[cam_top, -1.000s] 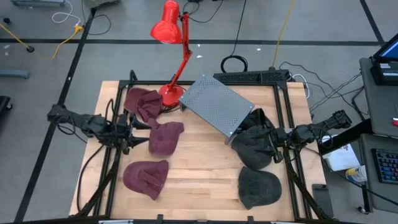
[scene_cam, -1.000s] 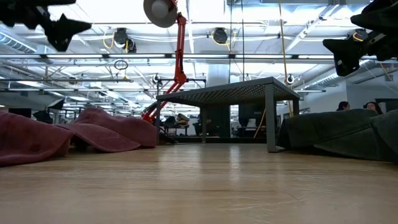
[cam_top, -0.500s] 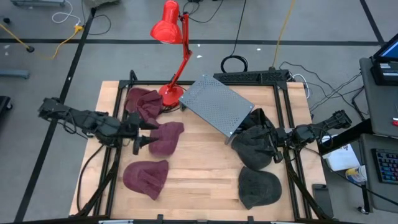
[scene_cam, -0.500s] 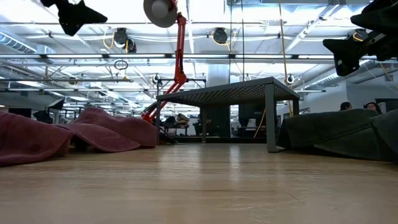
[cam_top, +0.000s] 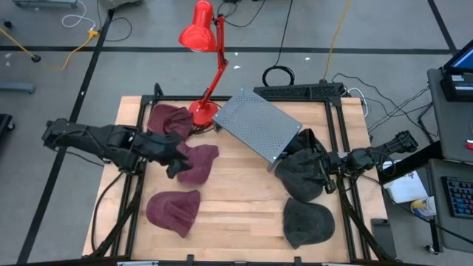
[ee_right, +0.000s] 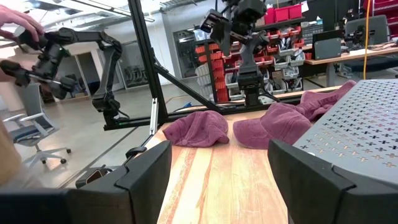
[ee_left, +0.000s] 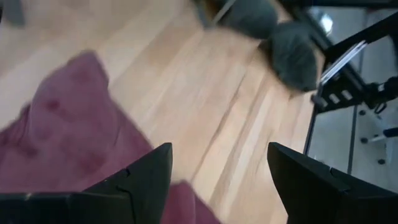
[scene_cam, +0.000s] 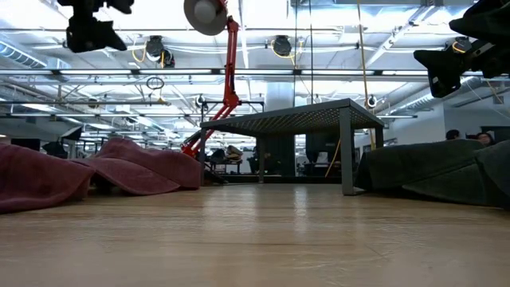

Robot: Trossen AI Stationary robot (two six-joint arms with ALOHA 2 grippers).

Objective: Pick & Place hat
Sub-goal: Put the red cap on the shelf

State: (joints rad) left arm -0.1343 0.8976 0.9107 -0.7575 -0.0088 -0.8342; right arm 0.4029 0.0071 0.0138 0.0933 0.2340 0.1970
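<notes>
Three maroon hats lie on the left of the wooden table: far (cam_top: 168,122), middle (cam_top: 199,162) and near (cam_top: 174,210). Three dark grey hats lie on the right: far, middle and near. My left gripper (cam_top: 176,164) is open, above the middle maroon hat's left edge (ee_left: 68,137), touching nothing; it shows high in the low view (scene_cam: 92,24). My right gripper (cam_top: 327,171) is open and empty, above the right edge of the middle grey hat; it is also high in the low view (scene_cam: 454,60).
A perforated grey metal stand (cam_top: 259,125) stands at the table's far middle, with a red desk lamp (cam_top: 201,33) beside it on the left. Bare wood (cam_top: 244,192) lies between the maroon and grey hats. Black frame rails run along the table's left and right sides.
My left gripper has gone toward the table's right, from beside the middle maroon hat to over its left edge, and has tipped its fingers downward. The hats and my right arm have stayed still.
</notes>
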